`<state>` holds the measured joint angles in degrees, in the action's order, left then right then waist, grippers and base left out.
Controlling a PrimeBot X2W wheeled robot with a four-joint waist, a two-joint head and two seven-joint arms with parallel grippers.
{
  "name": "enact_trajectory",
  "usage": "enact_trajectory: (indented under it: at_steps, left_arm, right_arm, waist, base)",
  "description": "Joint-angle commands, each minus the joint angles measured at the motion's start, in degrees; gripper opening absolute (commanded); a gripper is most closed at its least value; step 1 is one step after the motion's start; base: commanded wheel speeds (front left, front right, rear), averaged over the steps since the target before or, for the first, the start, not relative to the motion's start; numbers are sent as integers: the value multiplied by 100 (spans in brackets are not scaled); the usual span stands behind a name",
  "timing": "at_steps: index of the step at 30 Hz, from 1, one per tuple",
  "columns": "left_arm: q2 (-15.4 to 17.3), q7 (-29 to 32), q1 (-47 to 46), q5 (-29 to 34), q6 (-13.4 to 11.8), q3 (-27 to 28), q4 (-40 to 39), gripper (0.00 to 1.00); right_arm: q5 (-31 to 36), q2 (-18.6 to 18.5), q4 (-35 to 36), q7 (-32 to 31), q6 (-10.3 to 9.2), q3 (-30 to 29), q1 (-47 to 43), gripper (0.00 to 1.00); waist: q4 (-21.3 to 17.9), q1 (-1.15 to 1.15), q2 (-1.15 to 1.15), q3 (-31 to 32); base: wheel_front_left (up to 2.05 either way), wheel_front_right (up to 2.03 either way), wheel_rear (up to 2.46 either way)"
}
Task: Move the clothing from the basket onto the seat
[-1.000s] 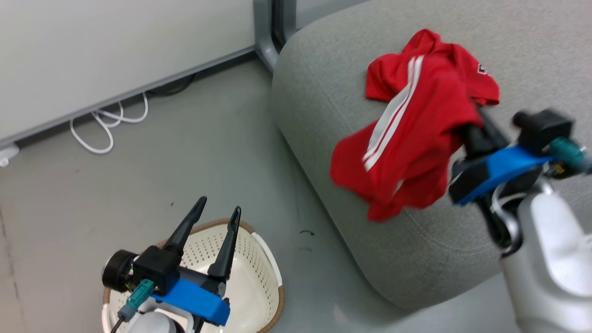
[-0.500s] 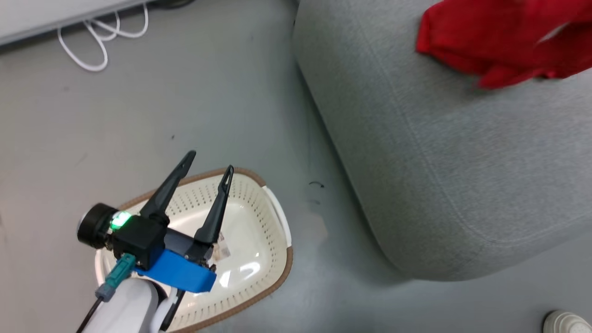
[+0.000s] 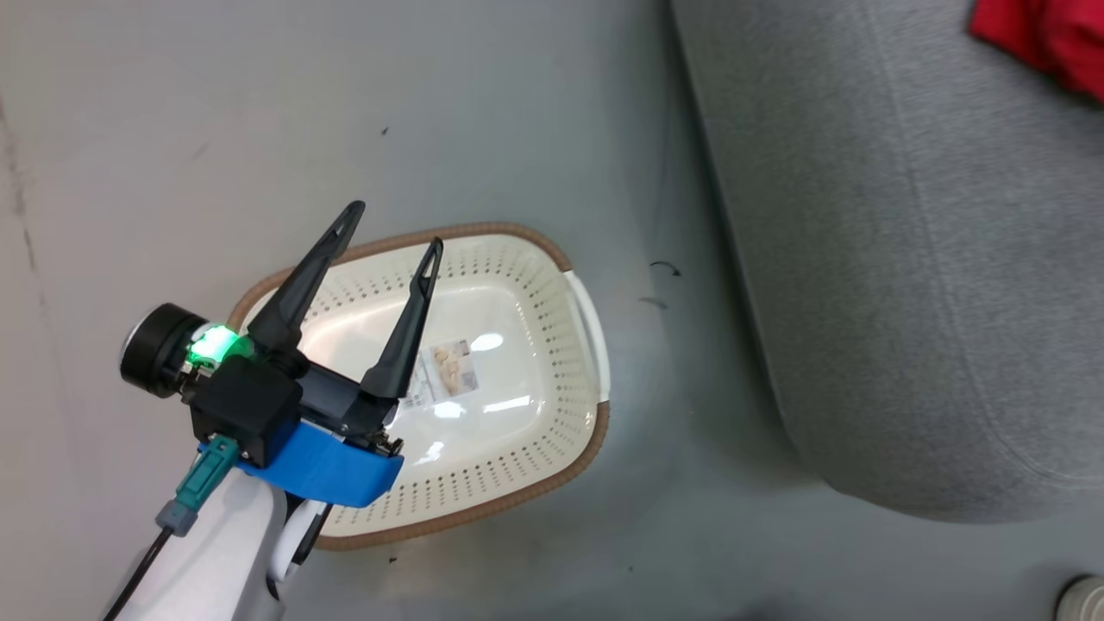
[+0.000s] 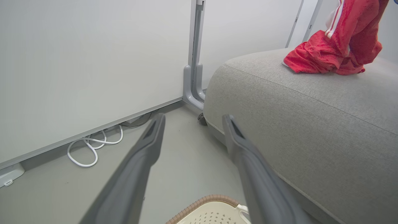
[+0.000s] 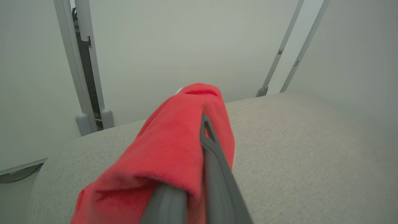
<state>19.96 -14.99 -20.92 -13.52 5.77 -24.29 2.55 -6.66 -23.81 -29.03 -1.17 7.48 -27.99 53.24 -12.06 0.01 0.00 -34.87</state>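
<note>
wht cable [image 4: 93,143] coiled by wall [image 4: 77,62] | gry post [image 4: 193,77] | gry floor [image 3: 431,103] | pale shoe [image 3: 1085,597] btm-rt

My head looks steeply down at the basket [image 3: 552,405]. My left wrist, low, faces the far wall [image 4: 93,62]. My right wrist sits close above the sofa [image 5: 311,161], shared by all.

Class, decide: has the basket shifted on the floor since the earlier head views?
No. The basket still sits just left of the dark floor scuff, as before; only the camera moved.
</note>
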Motion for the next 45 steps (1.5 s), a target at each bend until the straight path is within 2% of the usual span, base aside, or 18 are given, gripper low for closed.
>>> enact_trajectory:
  at_steps: [1, 4, 5, 7, 8, 17, 25, 31, 39, 45]
  left_arm:
    - [19, -28, -117, 11, 5, 19, -14, 100]
    - [-13, -28, -180, 0, 13, 13, 4, 100]
    - [-27, -28, -187, -5, 13, 18, 9, 100]
    - [-49, -28, -174, -15, 15, 28, 32, 100]
    - [-63, -28, -165, -22, 16, 37, 43, 100]
    - [-269, -28, -19, -111, 51, 100, 290, 100]
    - [-474, -28, 313, -207, 68, 269, 483, 100]
    - [-646, -28, 666, -284, 87, 528, 695, 100]
    - [-888, -27, 1071, -442, 126, 1050, 986, 100]
    - [-1033, -27, 1258, -440, 131, 1385, 1233, 100]
  right_arm:
    - [59, 52, -183, 85, 2, -107, -93, 0]
    - [248, 83, -543, 190, 2, -227, -146, 0]
    - [296, 92, -664, 184, 2, -236, -153, 4]
    - [396, 115, -862, 221, 2, -188, -177, 90]
    - [429, 127, -936, 254, 2, -168, -173, 100]
    - [484, 143, -1262, 597, 2, 421, -446, 100]
    - [307, 333, -947, 712, 2, 902, -1087, 100]
    - [65, 782, -320, 839, 2, 1206, -1814, 100]
    - [-102, 1511, 633, 931, 2, 1312, -3061, 100]
    - [34, 1816, 1145, 842, 2, 1505, -3836, 100]
  waist:
    - [180, -1, 0, -193]
    - [250, -1, 0, -227]
    - [267, -1, 0, -223]
    - [288, -1, 0, -188]
    - [293, -1, 0, -157]
    - [343, -1, 0, 414]
    - [319, -1, 0, 1066]
    - [292, -1, 0, 1621]
    - [451, -1, 0, 2257]
    - [626, -1, 0, 2575]
  base:
    - [0, 0, 0]
    - [0, 0, 0]
    - [0, 0, 0]
    - [0, 0, 0]
    - [0, 0, 0]
    - [0, 0, 0]
    - [0, 0, 0]
    - [0, 0, 0]
    - [0, 0, 0]
    - [0, 0, 0]
